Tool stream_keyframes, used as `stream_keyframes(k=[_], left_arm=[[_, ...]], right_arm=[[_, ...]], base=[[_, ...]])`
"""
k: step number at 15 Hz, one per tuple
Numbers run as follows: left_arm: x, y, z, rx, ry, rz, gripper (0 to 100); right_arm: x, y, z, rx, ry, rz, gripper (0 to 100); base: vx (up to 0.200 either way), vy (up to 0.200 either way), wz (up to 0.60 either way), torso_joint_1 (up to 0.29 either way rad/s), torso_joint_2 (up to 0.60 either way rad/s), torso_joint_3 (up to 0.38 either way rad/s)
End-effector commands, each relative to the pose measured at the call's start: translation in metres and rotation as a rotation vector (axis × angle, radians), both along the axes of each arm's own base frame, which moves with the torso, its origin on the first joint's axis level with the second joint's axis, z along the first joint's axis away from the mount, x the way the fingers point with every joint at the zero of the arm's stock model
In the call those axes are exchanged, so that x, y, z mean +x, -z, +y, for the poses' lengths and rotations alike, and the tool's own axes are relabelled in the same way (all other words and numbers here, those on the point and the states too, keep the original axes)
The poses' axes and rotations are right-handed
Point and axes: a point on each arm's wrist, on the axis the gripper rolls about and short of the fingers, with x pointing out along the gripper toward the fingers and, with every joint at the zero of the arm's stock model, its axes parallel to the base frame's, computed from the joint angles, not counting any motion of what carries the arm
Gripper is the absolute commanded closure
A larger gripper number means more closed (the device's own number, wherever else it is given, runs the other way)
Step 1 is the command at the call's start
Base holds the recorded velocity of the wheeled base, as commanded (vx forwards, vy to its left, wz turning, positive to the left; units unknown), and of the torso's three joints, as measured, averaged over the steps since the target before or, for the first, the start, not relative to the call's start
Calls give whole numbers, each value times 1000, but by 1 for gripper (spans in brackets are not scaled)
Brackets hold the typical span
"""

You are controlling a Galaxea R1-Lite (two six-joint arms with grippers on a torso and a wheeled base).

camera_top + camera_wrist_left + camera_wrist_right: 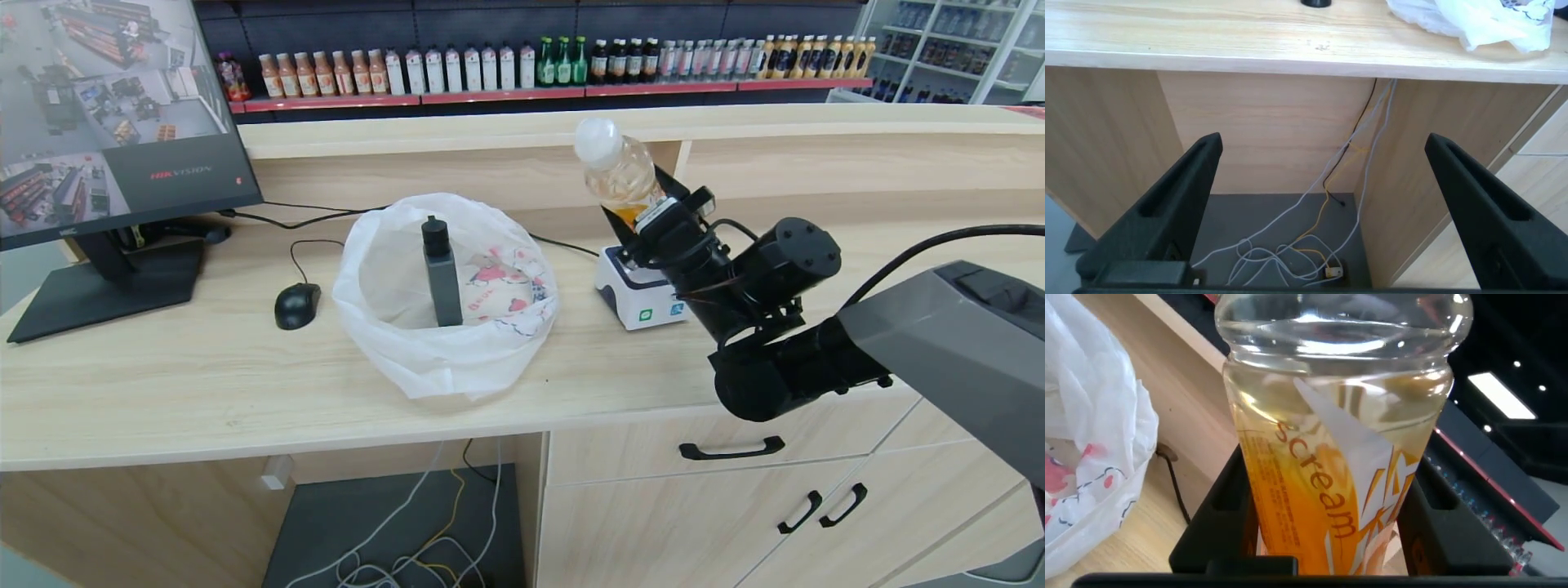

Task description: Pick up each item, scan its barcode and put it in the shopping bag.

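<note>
A pale wood counter carried a white bag near its middle. A black mouse lay just left of the bag. A monitor stood farther left on its stand. A white scanner sat right of the bag, and thin cables ran behind it.

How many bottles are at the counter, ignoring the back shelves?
2. One drink bottle is held in the right gripper above the scanner; one grey bottle stands in the shopping bag. The bag may hide more.
</note>
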Motion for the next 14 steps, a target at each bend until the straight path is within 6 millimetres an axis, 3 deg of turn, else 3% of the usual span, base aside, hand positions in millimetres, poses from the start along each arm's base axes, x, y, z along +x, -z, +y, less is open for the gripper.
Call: stream_keyframes(k=[1, 3, 7, 14], left_arm=[[0, 0, 0, -1, -1, 0, 0], [0, 0, 0, -1, -1, 0, 0], [0, 0, 0, -1, -1, 0, 0], [0, 0, 0, -1, -1, 0, 0]], right_arm=[[-13, -20, 1, 55, -8, -19, 100], [-22, -26, -4, 97, 23, 7, 100], [-46, -45, 7, 173, -11, 62, 100], [-76, -86, -11, 352, -50, 145, 100]], base=[[0, 0, 0, 0, 0, 0], [0, 0, 0, 0, 0, 0], [0, 0, 0, 0, 0, 0], [0, 0, 0, 0, 0, 0]])
